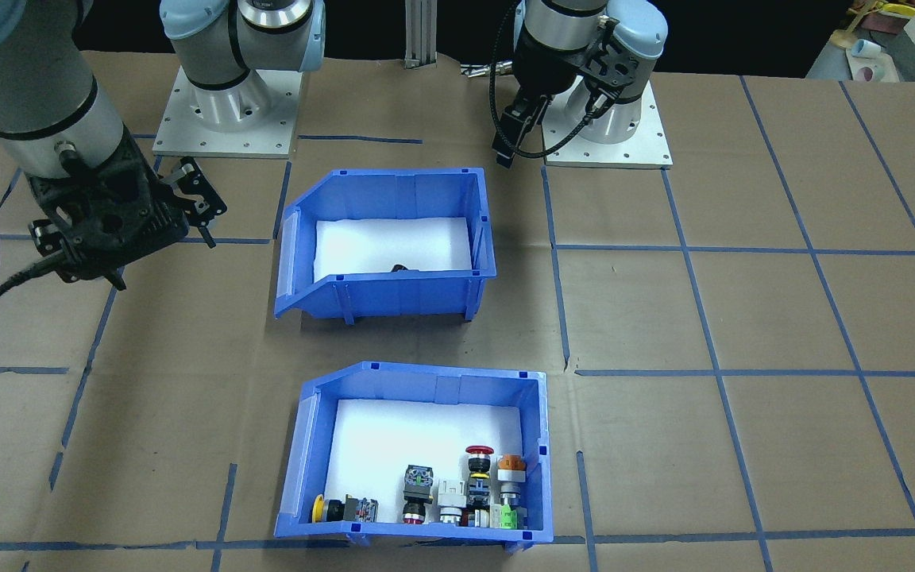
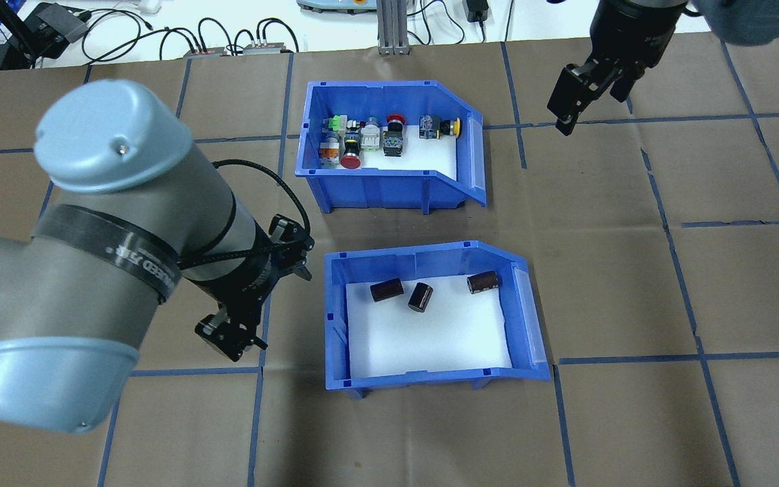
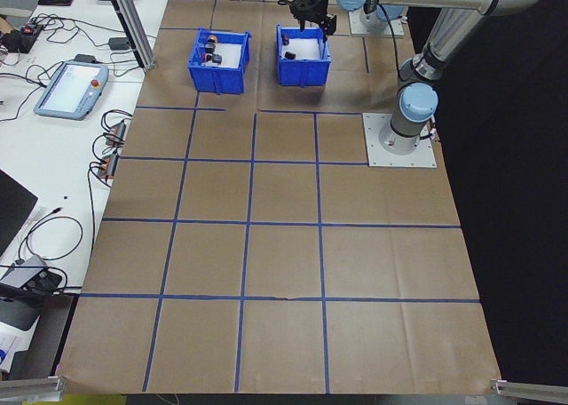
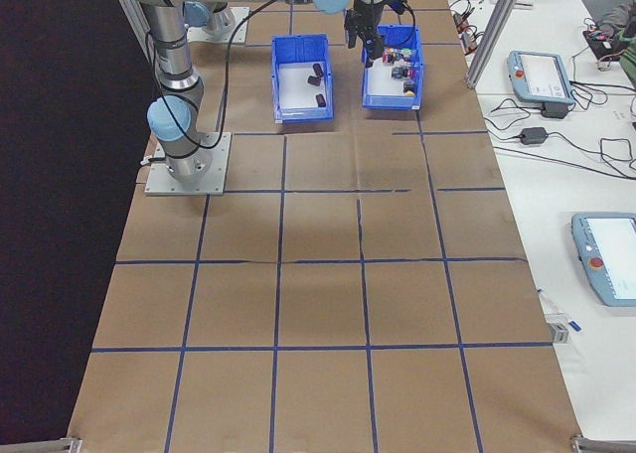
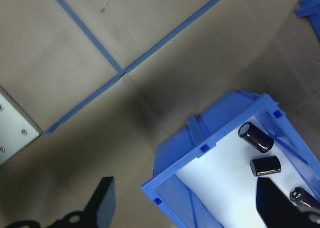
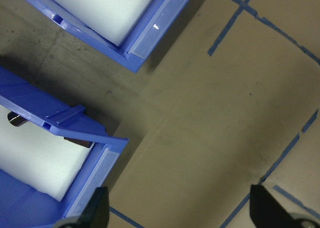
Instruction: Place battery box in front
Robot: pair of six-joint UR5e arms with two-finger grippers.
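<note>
While both bins sit untouched, the battery box (image 2: pixel 430 318) lies nearest the robot, behind the switch bin (image 2: pixel 389 152). Left gripper (image 2: pixel 261 297) hovers open and empty beside it; right gripper (image 2: pixel 582 91) hangs open, well apart. Next: grasp its wall.

The battery box (image 2: pixel 430 365) sits nearer the robot, three cells (image 2: pixel 420 296) inside. The switch bin (image 2: pixel 389 193) lies beyond it, apart.
</note>
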